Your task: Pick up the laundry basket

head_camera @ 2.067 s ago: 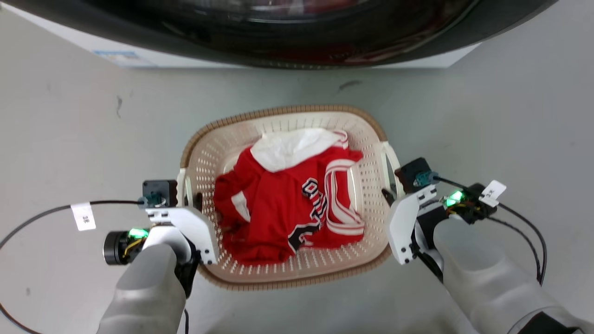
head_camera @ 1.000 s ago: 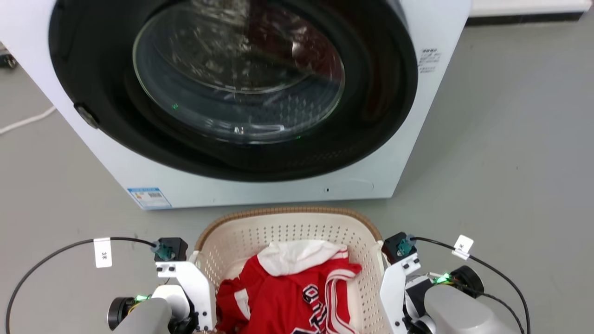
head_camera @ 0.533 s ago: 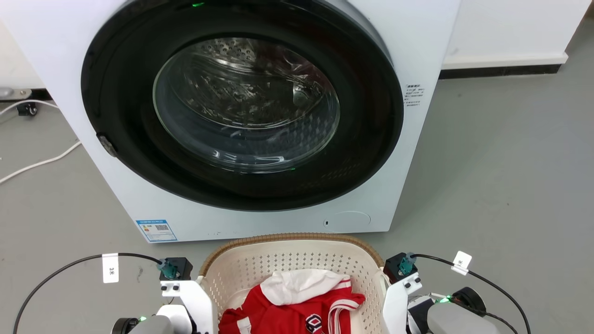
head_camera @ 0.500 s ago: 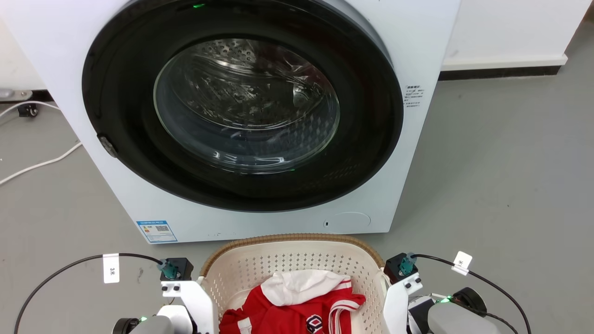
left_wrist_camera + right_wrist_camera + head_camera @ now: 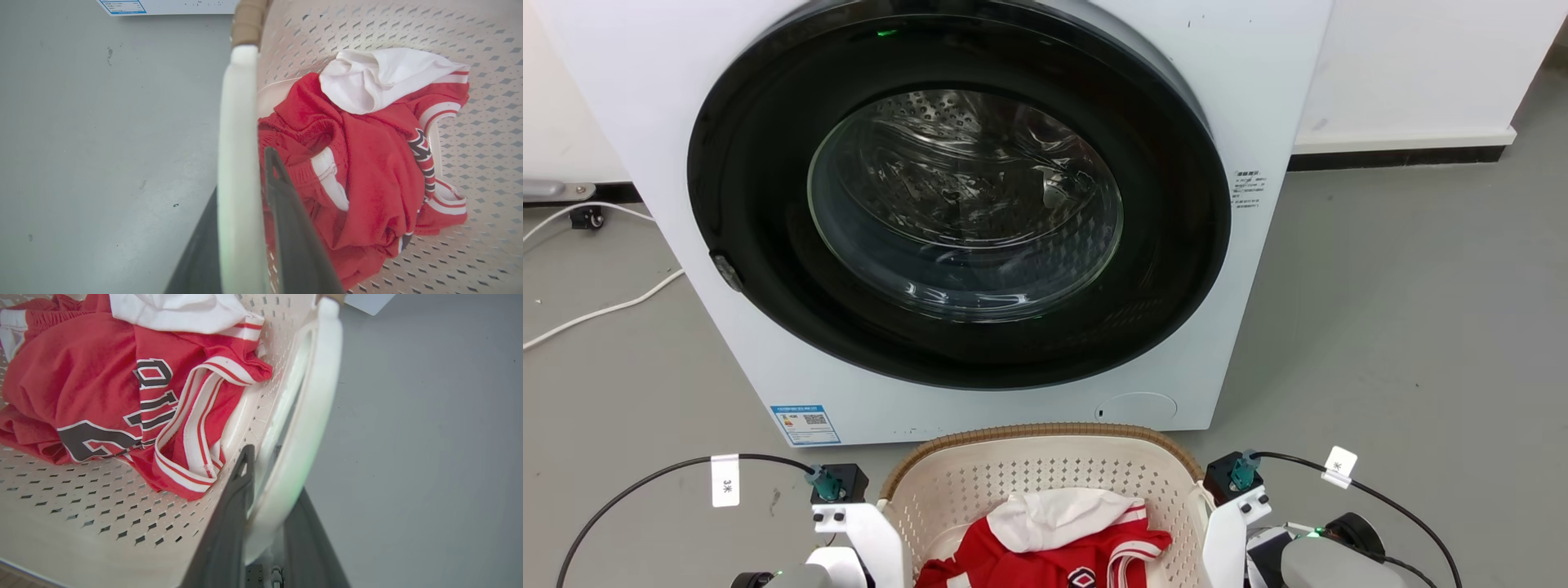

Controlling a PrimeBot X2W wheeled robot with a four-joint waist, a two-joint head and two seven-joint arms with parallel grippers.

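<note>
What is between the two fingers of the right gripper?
The white side handle of the laundry basket lies between the fingers of the right gripper. This shows in the right wrist view.

One washing machine [image 5: 1262, 90], one laundry basket [image 5: 1045, 476], one red garment [image 5: 367, 171], one white cloth [image 5: 380, 77], two grippers: left gripper [image 5: 241, 175], right gripper [image 5: 274, 473].

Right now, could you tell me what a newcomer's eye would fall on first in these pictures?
The washing machine, with its big dark round door, dominates the head view. In front of it is the laundry basket, a bright red jersey and a white garment heaped inside. The left claw clamps its left handle, the right claw its right handle.
</note>
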